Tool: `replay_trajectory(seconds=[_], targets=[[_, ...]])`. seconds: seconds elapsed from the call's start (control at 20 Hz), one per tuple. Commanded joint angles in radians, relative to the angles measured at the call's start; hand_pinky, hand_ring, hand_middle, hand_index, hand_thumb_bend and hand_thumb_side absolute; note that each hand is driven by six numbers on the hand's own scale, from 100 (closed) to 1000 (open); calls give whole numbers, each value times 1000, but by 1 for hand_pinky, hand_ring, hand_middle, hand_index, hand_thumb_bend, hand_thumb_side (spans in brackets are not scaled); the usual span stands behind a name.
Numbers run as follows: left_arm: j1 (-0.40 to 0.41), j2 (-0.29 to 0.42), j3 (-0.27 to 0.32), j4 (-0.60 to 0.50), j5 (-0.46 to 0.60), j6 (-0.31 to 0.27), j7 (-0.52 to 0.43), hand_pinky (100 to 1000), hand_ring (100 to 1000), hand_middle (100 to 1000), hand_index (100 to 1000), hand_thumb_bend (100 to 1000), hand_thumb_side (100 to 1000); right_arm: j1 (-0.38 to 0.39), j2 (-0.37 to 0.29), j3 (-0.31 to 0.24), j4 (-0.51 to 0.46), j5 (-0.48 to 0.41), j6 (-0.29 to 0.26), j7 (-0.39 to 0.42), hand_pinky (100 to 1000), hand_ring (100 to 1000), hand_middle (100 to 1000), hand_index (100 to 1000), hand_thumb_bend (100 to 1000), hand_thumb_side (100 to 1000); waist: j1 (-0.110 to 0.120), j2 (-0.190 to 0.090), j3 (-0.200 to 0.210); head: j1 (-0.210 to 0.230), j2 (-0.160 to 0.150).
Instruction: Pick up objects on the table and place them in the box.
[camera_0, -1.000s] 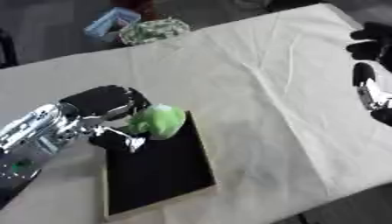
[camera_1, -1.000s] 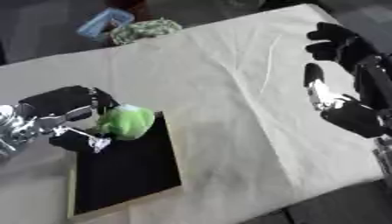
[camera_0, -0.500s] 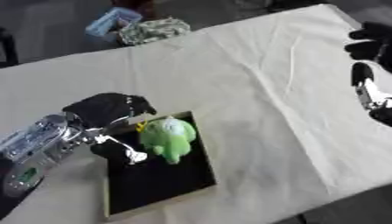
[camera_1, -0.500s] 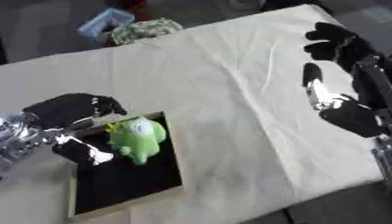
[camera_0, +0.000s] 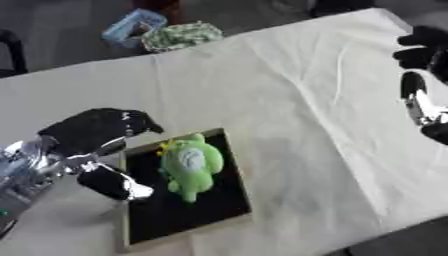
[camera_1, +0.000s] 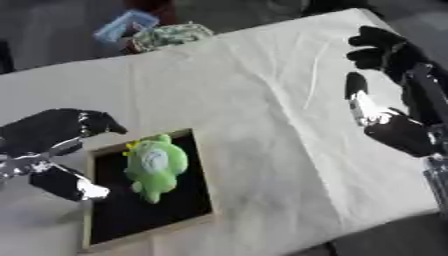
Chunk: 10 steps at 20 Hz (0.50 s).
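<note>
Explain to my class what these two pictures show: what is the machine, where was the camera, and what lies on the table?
Both pictures come from a camera in a robot's head, looking down; they are its left and right eyes. The left robot hand is open beside a shallow black box with a green soft toy lying in it, not held. The right robot hand waits open at the right side. The table has a cream cloth; beyond its far edge, off the table, lie a patterned bundle and a blue thing.
</note>
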Motion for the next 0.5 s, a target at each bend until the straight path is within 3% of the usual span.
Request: replay_trajectory(seconds=[0.05,0.25,0.5], targets=[[21,-29,100,-61,55,49,52,716,687,686,827,412,760,-4,-9,-13,-10,8,0,-8,798,796,817,932,100,447,-10,-16,6,-6,-4],[70,-114,202,-66,118,43,115,689,664,658,812,304,753,3,-9,-15,-9,11,0,-9,798,796,816,929,100,447,-19,-16,20,-2,6],[126,-204,329,-67,197,11,194,679,661,653,810,314,773,15,-4,-20,-5,14,0,-13,797,795,815,926,100,452,-29,-18,35,14,33]])
